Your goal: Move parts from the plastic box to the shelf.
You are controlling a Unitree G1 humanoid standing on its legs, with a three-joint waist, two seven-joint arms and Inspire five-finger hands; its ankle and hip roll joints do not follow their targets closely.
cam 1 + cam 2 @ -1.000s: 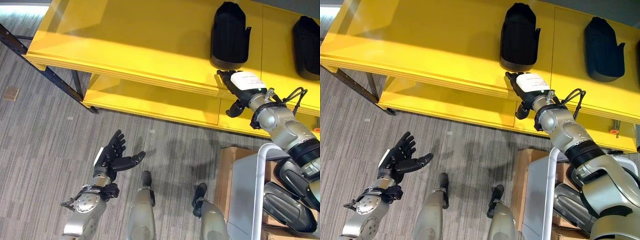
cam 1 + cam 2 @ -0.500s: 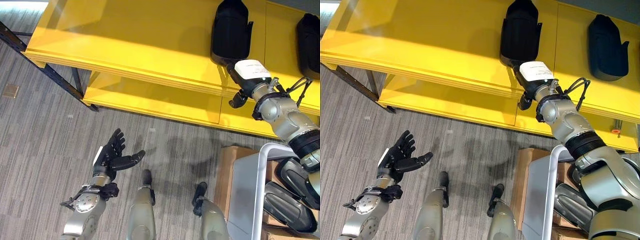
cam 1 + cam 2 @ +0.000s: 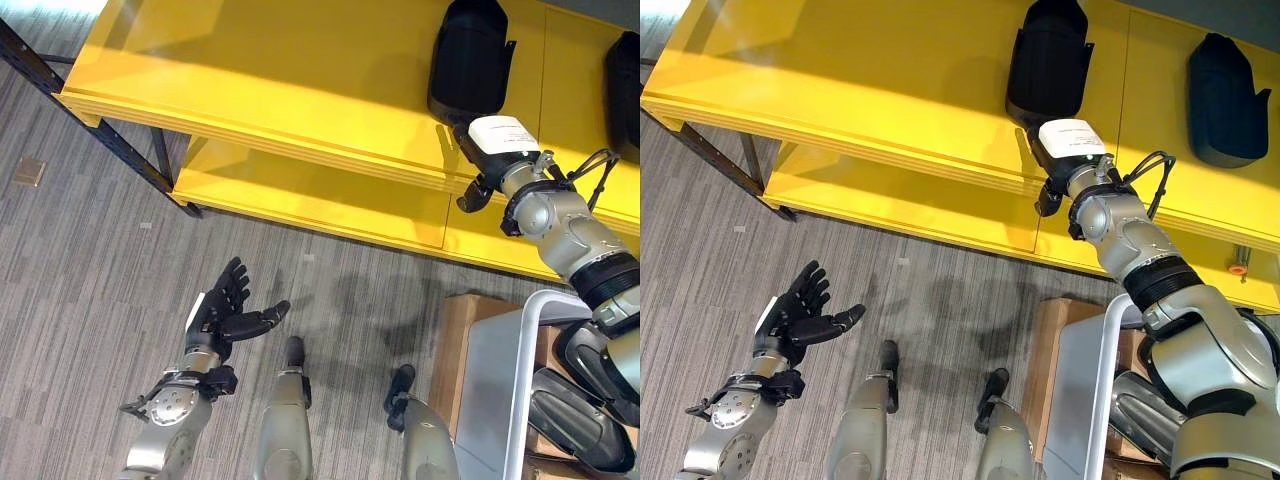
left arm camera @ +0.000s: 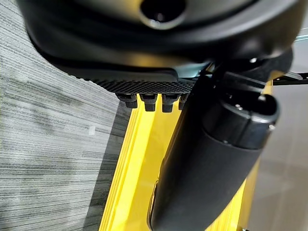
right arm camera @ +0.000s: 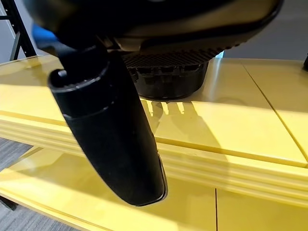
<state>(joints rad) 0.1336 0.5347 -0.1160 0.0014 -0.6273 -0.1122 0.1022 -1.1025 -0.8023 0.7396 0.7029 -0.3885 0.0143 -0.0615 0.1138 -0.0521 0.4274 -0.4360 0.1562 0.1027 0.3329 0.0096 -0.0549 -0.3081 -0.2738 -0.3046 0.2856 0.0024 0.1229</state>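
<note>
A black moulded part (image 3: pixel 470 58) stands upright on the yellow shelf (image 3: pixel 250 80). My right hand (image 3: pixel 492 145), white cover on its back, reaches over the shelf's front edge. Its straight fingers point at the part's base, and I cannot tell if they touch it. In the right wrist view the thumb (image 5: pixel 110 134) sticks out free and the part's base (image 5: pixel 168 84) lies just past the fingers. A second black part (image 3: pixel 1220 85) stands further right on the shelf. My left hand (image 3: pixel 225 315) hangs open, low over the carpet. The pale plastic box (image 3: pixel 490 390) at lower right holds more black parts (image 3: pixel 575 420).
A lower yellow shelf board (image 3: pixel 300 195) runs under the top one. A dark metal shelf leg (image 3: pixel 110 150) slants to the floor at left. A cardboard box (image 3: pixel 455 325) sits on the carpet beside the plastic box.
My right hand has moved slightly closer to the black part's base. The view has shifted slightly. The left hand has stayed still.
</note>
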